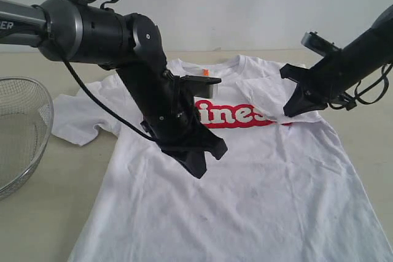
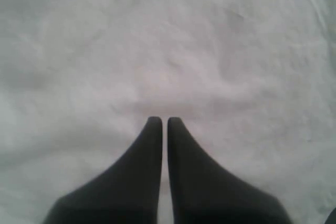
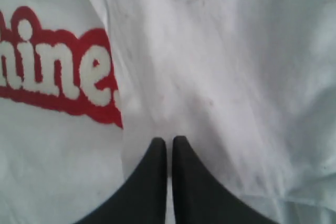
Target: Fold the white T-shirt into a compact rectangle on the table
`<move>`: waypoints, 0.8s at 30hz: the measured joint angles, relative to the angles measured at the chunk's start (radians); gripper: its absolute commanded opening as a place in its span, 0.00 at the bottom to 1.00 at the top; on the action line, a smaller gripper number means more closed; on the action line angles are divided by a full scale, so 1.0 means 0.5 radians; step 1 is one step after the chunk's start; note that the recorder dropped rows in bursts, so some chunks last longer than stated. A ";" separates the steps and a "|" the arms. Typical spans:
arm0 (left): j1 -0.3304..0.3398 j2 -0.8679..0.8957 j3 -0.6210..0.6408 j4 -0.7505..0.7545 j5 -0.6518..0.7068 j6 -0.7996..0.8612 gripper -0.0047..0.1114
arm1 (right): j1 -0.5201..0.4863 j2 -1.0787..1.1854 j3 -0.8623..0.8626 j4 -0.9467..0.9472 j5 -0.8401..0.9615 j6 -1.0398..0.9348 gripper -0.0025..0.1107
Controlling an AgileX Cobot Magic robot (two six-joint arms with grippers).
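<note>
The left gripper (image 2: 164, 121) has its two black, tapering fingers (image 2: 149, 150) pressed together, with only a hairline slit between them and nothing held. They point at plain, softly rumpled cloth of the white T-shirt (image 1: 245, 182); whether the tips touch it I cannot tell.

The right gripper (image 3: 169, 141) is likewise closed tip to tip. Its tips meet a folded-over flap of plain white cloth, and whether a layer is pinched between them cannot be told. Just beside these fingers the flap's edge covers the end of the red print (image 3: 58, 72), which has puffy white letters on a red ground.

Behind the left fingers, that arm's own black wrist blocks the start of the print in the exterior view. The small orange neck tag (image 1: 206, 72) peeks out at the collar past the wrist.

The shirt lies chest-up, spread under both pairs of fingers on the table (image 1: 55, 200), a smooth pale beige surface. One short sleeve (image 1: 77, 121) lies flat, out to the side of the left fingers.

Well apart from both grippers, beyond that sleeve, stands a round wire-mesh basket (image 1: 24, 127). It is metal and partly cut off by the frame; only its mesh shows inside.
</note>
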 measured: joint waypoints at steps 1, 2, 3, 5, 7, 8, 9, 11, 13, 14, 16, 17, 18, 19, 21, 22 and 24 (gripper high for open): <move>0.000 0.000 0.000 -0.011 0.000 -0.003 0.08 | 0.000 0.000 0.000 -0.028 0.024 0.030 0.02; 0.000 0.000 0.000 -0.019 0.000 -0.003 0.08 | 0.000 0.000 0.009 -0.052 0.033 0.043 0.02; 0.000 0.000 0.000 -0.028 0.000 -0.003 0.08 | 0.000 0.000 0.025 -0.064 0.033 0.057 0.02; 0.000 0.000 0.000 -0.043 0.000 -0.007 0.08 | 0.000 0.000 0.097 -0.081 0.015 0.075 0.02; 0.000 0.000 0.000 -0.059 0.004 -0.007 0.08 | 0.000 0.000 0.202 -0.086 -0.031 0.065 0.02; 0.000 0.000 0.000 -0.065 0.008 -0.007 0.08 | 0.000 0.000 0.246 -0.086 -0.056 0.043 0.02; 0.000 0.000 0.000 -0.074 0.012 -0.007 0.08 | 0.000 -0.010 0.294 -0.058 -0.091 0.019 0.02; 0.000 0.000 0.000 -0.081 0.028 -0.012 0.08 | -0.004 -0.041 0.371 0.003 -0.161 -0.008 0.02; 0.000 -0.004 0.000 -0.086 0.052 -0.032 0.08 | -0.004 -0.077 0.434 0.075 -0.187 -0.052 0.02; 0.000 -0.003 0.000 -0.091 0.055 -0.047 0.08 | -0.004 -0.091 0.457 0.101 -0.182 -0.082 0.02; 0.000 -0.025 0.002 -0.095 0.055 -0.071 0.08 | -0.004 -0.133 0.507 0.152 -0.138 -0.125 0.02; 0.000 -0.040 0.002 -0.100 0.060 -0.076 0.08 | -0.004 -0.165 0.520 0.167 -0.124 -0.141 0.02; 0.000 -0.061 0.002 -0.106 0.060 -0.082 0.08 | -0.004 -0.208 0.537 0.183 -0.109 -0.146 0.02; 0.000 -0.089 0.010 -0.117 0.060 -0.091 0.08 | -0.004 -0.262 0.543 0.192 -0.094 -0.146 0.02; 0.000 -0.155 0.024 -0.134 0.060 -0.095 0.08 | -0.004 -0.380 0.551 0.205 -0.066 -0.140 0.02; 0.000 -0.199 0.033 -0.142 0.055 -0.096 0.08 | -0.004 -0.453 0.551 0.204 -0.048 -0.127 0.02; 0.000 -0.290 0.084 -0.147 0.033 -0.100 0.08 | -0.004 -0.593 0.565 0.217 -0.023 -0.111 0.02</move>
